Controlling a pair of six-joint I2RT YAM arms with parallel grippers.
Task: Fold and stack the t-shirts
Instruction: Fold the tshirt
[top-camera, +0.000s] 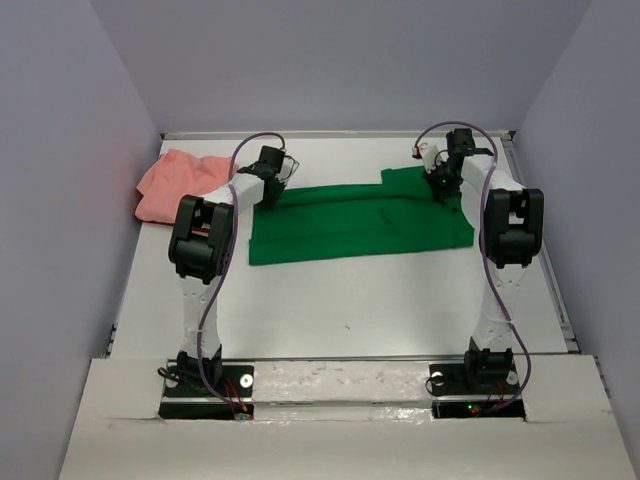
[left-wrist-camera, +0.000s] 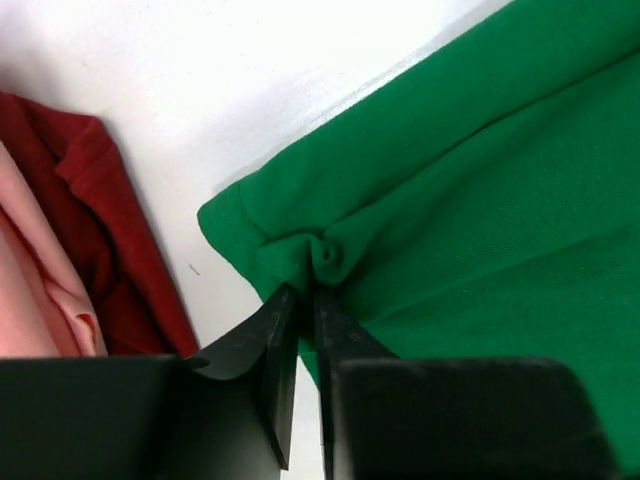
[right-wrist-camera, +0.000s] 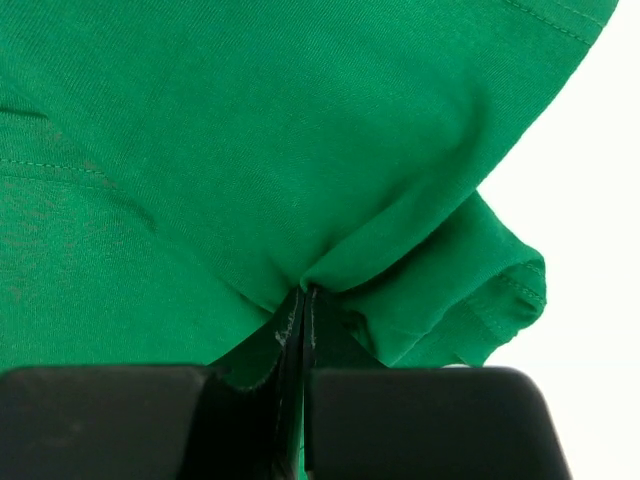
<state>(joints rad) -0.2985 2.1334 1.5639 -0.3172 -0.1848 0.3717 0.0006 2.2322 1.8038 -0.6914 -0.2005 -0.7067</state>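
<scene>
The bright green t-shirt (top-camera: 360, 220) lies flat across the far half of the table, folded into a wide band. My left gripper (top-camera: 268, 198) is at the shirt's left end. In the left wrist view its jaws (left-wrist-camera: 305, 292) stand a narrow gap apart, with a small pucker of green cloth (left-wrist-camera: 335, 255) just past the tips. My right gripper (top-camera: 440, 190) is at the right end near a sleeve, shut on a pinched fold of the green t-shirt (right-wrist-camera: 250, 130), fingertips (right-wrist-camera: 305, 292) together. A salmon-pink t-shirt (top-camera: 175, 185) lies crumpled at the far left, with dark red cloth (left-wrist-camera: 110, 230) beside it.
The white table (top-camera: 340, 300) is walled by grey panels on the left, back and right. Both arm bases stand at the near edge. The pink and red heap (left-wrist-camera: 30, 290) lies a short way left of the green shirt's left corner.
</scene>
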